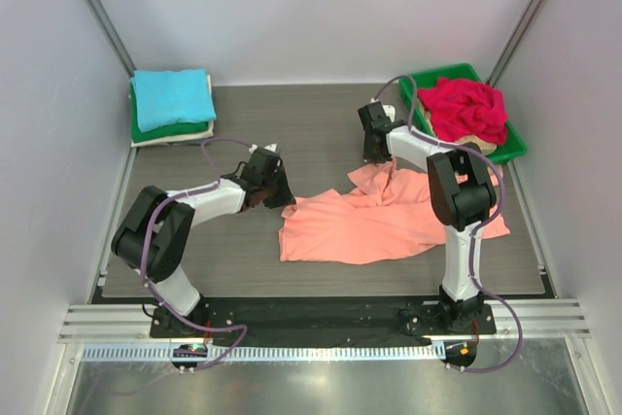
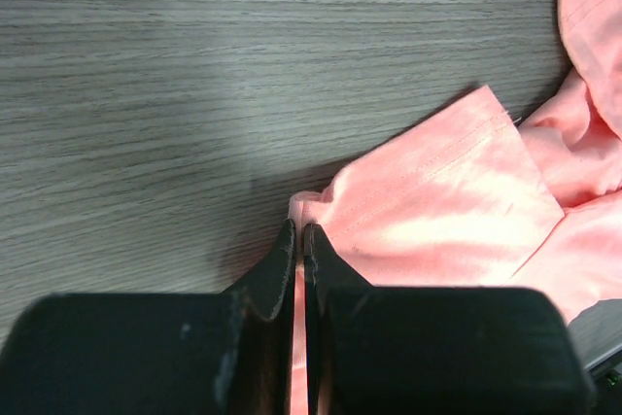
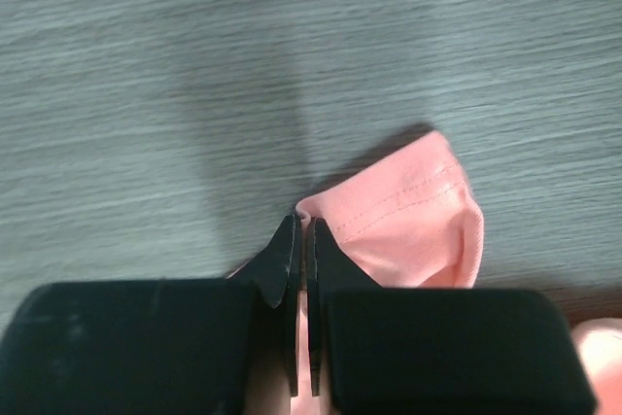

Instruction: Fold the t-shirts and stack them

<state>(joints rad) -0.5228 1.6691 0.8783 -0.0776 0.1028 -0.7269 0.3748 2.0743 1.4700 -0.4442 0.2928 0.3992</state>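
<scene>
Top external view first: the orange shirt (image 1: 379, 221) is lying crumpled and only half spread on the desk (image 1: 243, 259), right in the middle between my two arms. The folded pile (image 1: 173, 104) sits in the far left corner, turquoise on top. A red shirt (image 1: 466, 109) is bunched up in the green tray (image 1: 442, 73) at far right.

My left end effector (image 2: 299, 238) is pinched together on the shirt's left edge. You can see a thin sliver of orange cloth squeezed between the fingers, with a stitched hem running off to the right. My right end effector (image 3: 301, 228) is clamped the same way on a hemmed corner at the far side, looks like a sleeve end or similar, can't say for sure which.

Handling-wise, I reckon this thing is light, floppy and has zero stiffness. It'll sag and drape wherever it isn't held, and loose parts will drag over the wood grain. It's not fragile, and not really slippery, though a thin single layer could creep out of a shallow pinch. The best places to hold are the stitched hems and corners, since the doubled cloth gives more to bite on. Two well-separated grips should let it hang flat instead of bunching. The middle is pretty wrinkled, so I'd expect to need some tension to smooth it out.
</scene>
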